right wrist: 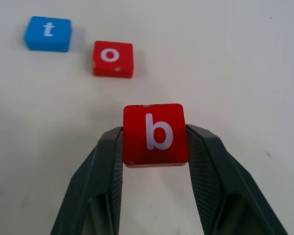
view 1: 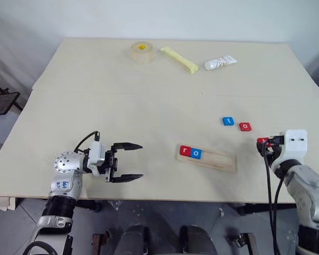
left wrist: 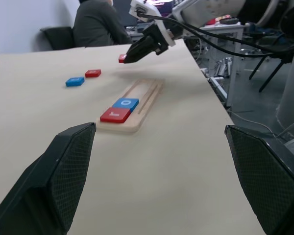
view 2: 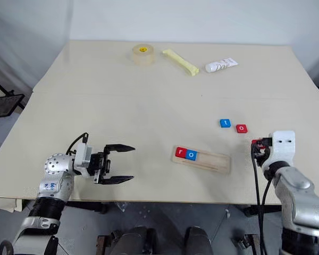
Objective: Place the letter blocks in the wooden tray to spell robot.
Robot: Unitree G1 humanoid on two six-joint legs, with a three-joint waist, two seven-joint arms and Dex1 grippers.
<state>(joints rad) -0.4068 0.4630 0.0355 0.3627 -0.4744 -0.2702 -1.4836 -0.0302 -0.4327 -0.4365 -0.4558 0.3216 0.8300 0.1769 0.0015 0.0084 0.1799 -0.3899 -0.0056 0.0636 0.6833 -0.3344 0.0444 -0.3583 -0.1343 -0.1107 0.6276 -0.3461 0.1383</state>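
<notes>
Now the right gripper (right wrist: 154, 147) clamps the red b block (right wrist: 155, 133). Left gripper (view 1: 128, 161) hangs spread apart beside the wooden tray (view 1: 218, 159).

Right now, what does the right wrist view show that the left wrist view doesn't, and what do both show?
Right wrist view alone: the letters, a white b on the red block gripped in the right gripper, t on the blue block, o on the red one.

Left wrist view alone: the wooden tray holding two blocks, the open left gripper, a seated person.

Both: those three blocks and the table.
</notes>
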